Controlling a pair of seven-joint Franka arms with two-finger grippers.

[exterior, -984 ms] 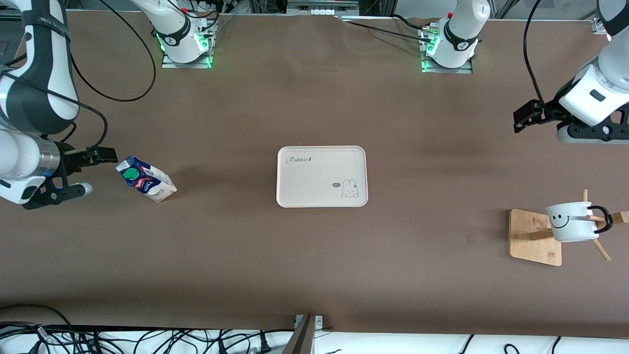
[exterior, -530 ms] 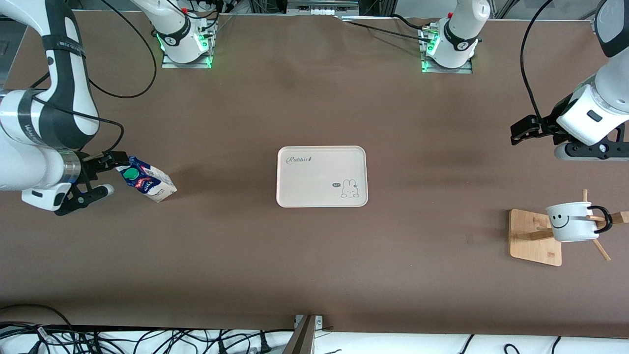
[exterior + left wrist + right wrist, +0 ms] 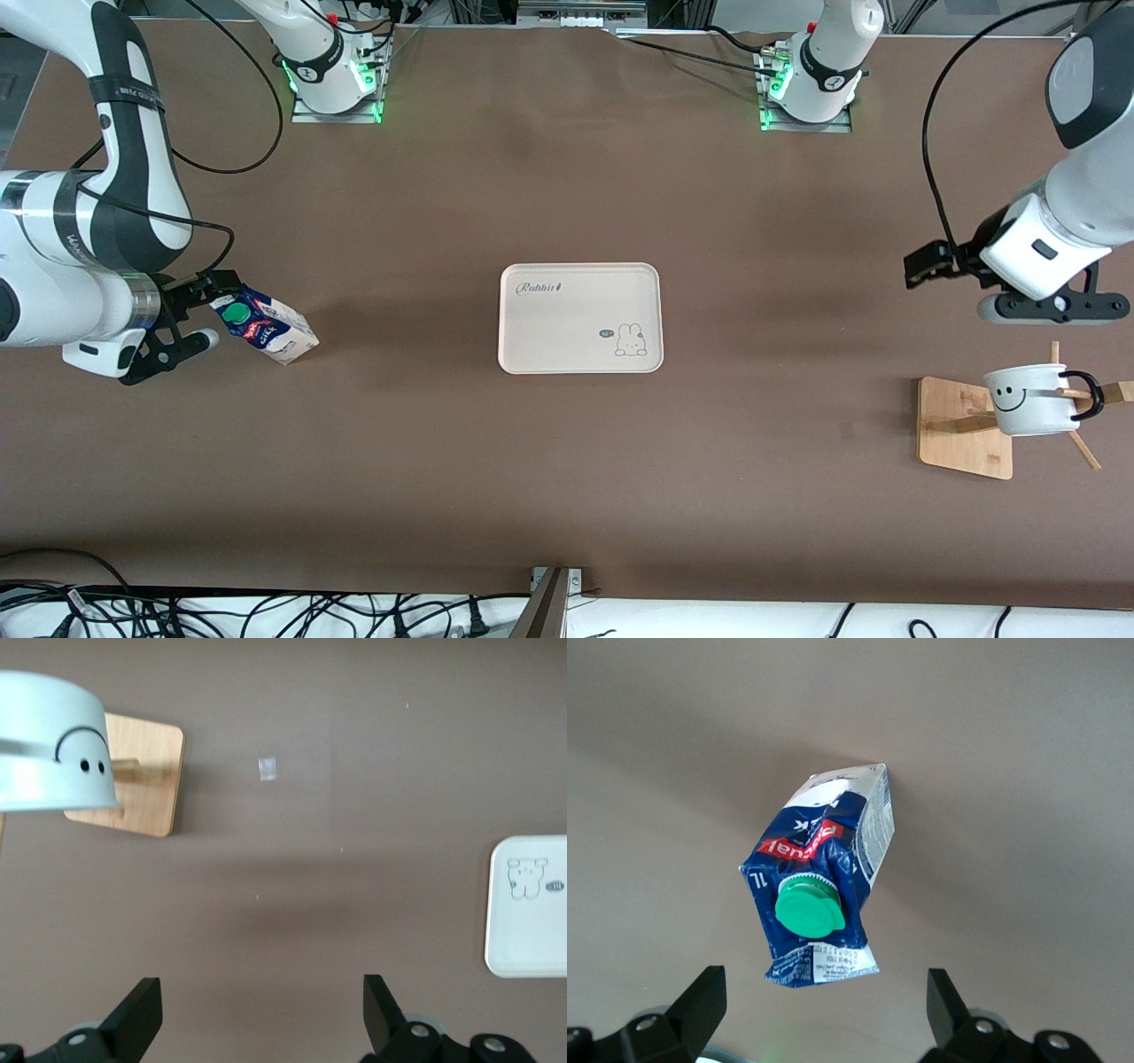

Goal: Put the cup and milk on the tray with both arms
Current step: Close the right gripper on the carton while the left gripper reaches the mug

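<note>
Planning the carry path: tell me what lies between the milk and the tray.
Nothing: in the front view only bare brown table separates the milk from the tray.

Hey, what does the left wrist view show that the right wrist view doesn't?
Only the left wrist view shows the cup hanging on the wooden mug stand, a corner of the tray, and the open left gripper over bare table. Only the right wrist view shows the milk with its green cap, just ahead of the open right gripper. Both show the brown table.
</note>
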